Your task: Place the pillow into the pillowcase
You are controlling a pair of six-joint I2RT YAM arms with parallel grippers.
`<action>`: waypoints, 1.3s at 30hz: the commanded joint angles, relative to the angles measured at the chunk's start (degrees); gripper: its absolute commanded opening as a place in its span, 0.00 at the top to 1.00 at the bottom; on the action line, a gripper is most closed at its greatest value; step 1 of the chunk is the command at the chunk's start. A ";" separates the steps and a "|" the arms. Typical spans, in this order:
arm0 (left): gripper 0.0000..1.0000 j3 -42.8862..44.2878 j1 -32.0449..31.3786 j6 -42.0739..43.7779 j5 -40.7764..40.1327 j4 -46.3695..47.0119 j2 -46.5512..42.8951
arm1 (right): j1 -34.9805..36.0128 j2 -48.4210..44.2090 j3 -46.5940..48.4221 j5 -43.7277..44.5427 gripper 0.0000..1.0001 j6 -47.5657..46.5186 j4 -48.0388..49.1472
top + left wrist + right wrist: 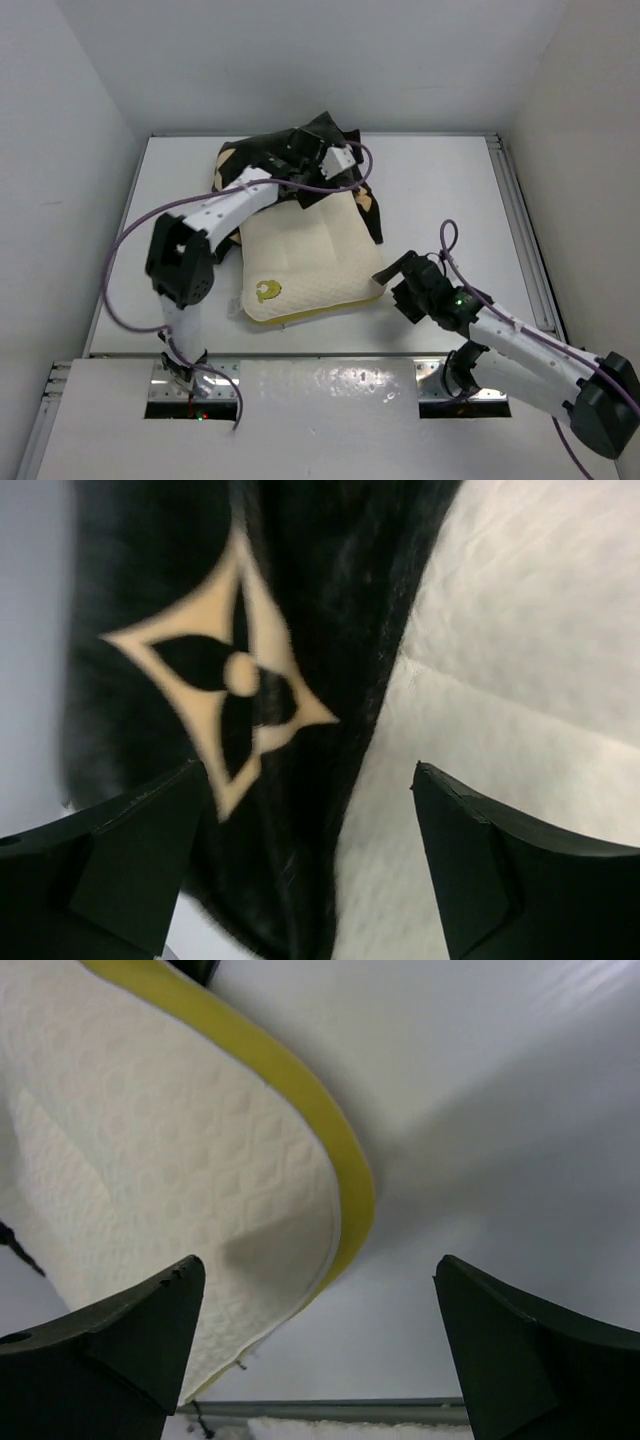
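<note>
At the far end of the bench (440,190), the pillowcase (322,128) lay bunched over the far part of the pillow (300,265). Its black plush covered only that end. The near end, with the round logo (266,291), was bare and pointed toward the arm bases. The pillow lay roughly mid-bench, angled slightly. By my reading the job was only begun, since most of the pillow was outside the case.

The left claw (310,780) hung over the case's edge where black fabric met cream quilting. Its fingers were apart and clamped on nothing, and the cloth lay slack below them. That spot suited a fresh pinch on the hem, to draw the case nearer along the pillow.

At the near right, the right claw (320,1270) faced the pillow's rounded corner. Its fingers were also spread wide and empty, with the yellow-green band (320,1130) just ahead of them. From there it could likely brace or push the pillow toward the case while the other arm pulled.

The plush looked loose and might slip or fold under itself. A pinch too deep could have caught the pillow as well.
</note>
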 commanded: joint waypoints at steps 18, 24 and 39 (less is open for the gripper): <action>0.96 -0.97 1.62 -5.54 -10.93 5.16 9.26 | 18.35 26.06 0.40 12.53 0.05 21.26 44.16; 1.00 1.66 1.01 -3.09 -7.53 0.45 7.94 | 15.71 34.15 0.43 9.90 0.52 21.95 55.90; 1.00 -9.45 -4.10 8.17 23.90 -15.51 -15.17 | 12.02 30.56 3.15 17.72 1.00 -15.65 77.98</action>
